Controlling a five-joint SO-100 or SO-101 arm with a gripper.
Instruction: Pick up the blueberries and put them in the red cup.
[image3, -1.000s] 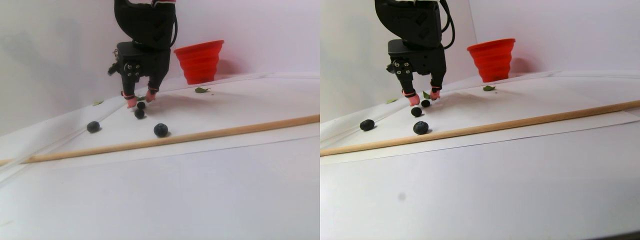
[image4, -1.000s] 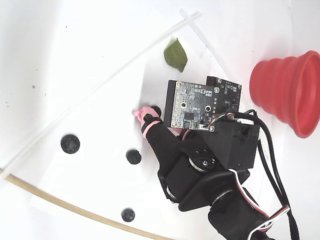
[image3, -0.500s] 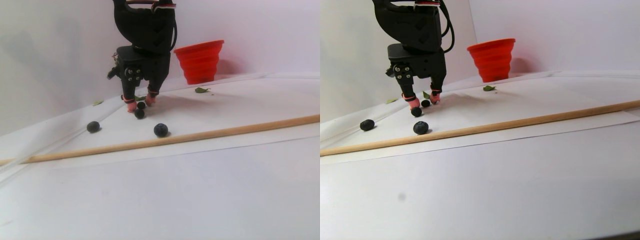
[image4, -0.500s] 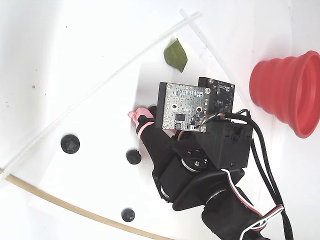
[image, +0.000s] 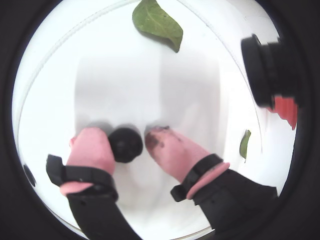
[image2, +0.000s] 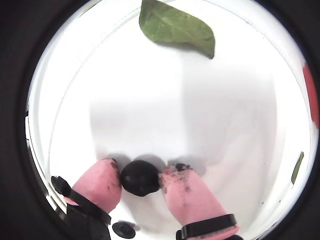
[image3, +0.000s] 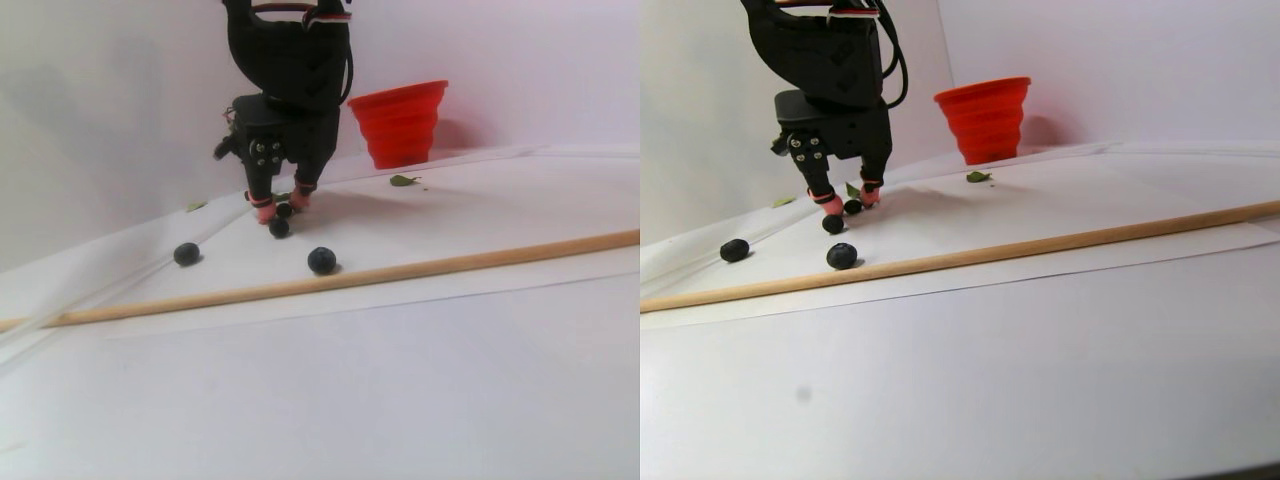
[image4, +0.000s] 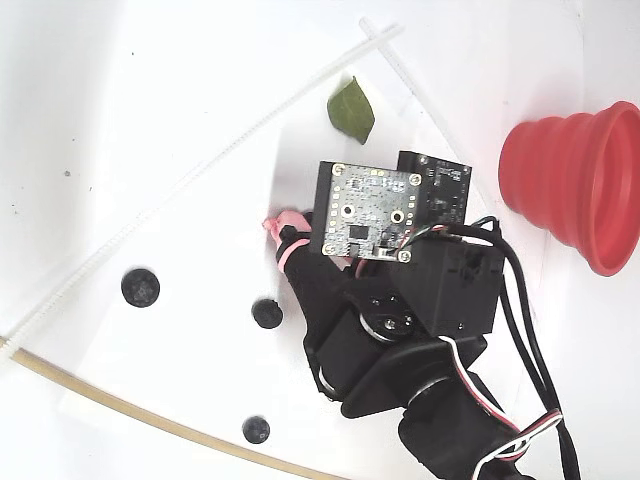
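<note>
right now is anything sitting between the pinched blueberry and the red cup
Nothing visible blocks it. The gripper has its pink fingertips on either side of one blueberry. In the fixed view, only a small green leaf and a thin pale strip lie toward the red cup; the bigger green leaf is off to one side.

The hand (image2: 141, 180) is black with pink fingertips (image2: 189, 196) smudged dark at their ends, and between them sits a blue-black blueberry (image2: 140, 177). Three more blueberries (image4: 141, 287) lie dark on the white table (image4: 180, 110). The red cup (image4: 575, 180) is a plain ribbed red. The leaves are green, the circuit board (image4: 365, 212) grey-green, the wooden rod (image3: 450, 264) pale tan.
</note>
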